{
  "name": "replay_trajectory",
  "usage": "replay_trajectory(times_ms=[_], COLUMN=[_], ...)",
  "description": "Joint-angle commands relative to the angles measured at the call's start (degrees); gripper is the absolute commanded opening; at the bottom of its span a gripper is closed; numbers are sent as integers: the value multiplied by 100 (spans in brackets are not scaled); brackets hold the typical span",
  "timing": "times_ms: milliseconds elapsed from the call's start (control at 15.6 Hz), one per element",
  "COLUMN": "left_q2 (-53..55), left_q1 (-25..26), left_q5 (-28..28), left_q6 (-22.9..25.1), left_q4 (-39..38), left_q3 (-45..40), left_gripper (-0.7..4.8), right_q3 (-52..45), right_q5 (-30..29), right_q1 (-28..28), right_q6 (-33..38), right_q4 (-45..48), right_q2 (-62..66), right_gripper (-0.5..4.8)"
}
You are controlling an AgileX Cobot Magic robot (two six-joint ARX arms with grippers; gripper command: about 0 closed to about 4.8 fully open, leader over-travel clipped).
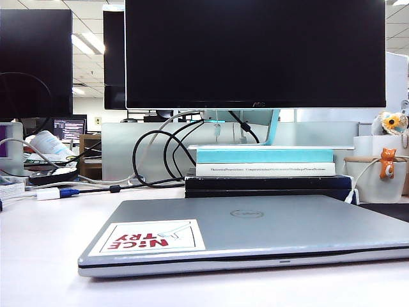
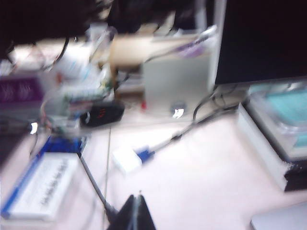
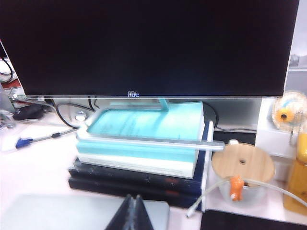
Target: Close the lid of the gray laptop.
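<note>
The gray laptop (image 1: pixel 255 238) lies flat on the white desk with its lid (image 1: pixel 268 220) down against the base; the Dell logo and the "NICE TRY" sticker (image 1: pixel 147 238) face up. Neither gripper shows in the exterior view. In the right wrist view my right gripper (image 3: pixel 133 197) is shut and empty, held high and level, short of the lid's rear edge (image 3: pixel 86 211). The blurred left wrist view has my left gripper (image 2: pixel 135 196) shut and empty above bare desk, with a laptop corner (image 2: pixel 283 221) off to one side.
Behind the laptop a stack of books (image 1: pixel 265 169) carries a large black AOC monitor (image 1: pixel 255 54). Cables (image 1: pixel 160 153) and a white adapter (image 1: pixel 48 193) lie at the left. A white cup with an orange cat figure (image 1: pixel 386 163) stands at the right.
</note>
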Motion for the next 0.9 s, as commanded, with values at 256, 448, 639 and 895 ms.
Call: replay_trajectory(times_ms=[256, 448, 639, 895], left_q2=[-1547, -2002, -2282, -2343], left_q1=[-4, -4, -2, 2], left_q5=[-664, -699, -614, -487], left_q6=[-634, -566, -518, -439], left_q4=[1779, 2369, 2542, 2540], left_q3=[-1954, -2546, -3073, -3539], left_gripper=[-6, -6, -6, -6], right_q3=[-2474, -3333, -3418, -3418], right_q5=[1377, 1499, 1746, 1751], right_q1=[251, 437, 763, 887], right_q6=[1051, 1346, 1012, 509], right_q4=[2404, 3158, 1790, 1257], right_q2=[-1985, -2282, -2273, -2286], right_gripper=[-1, -1, -1, -1])
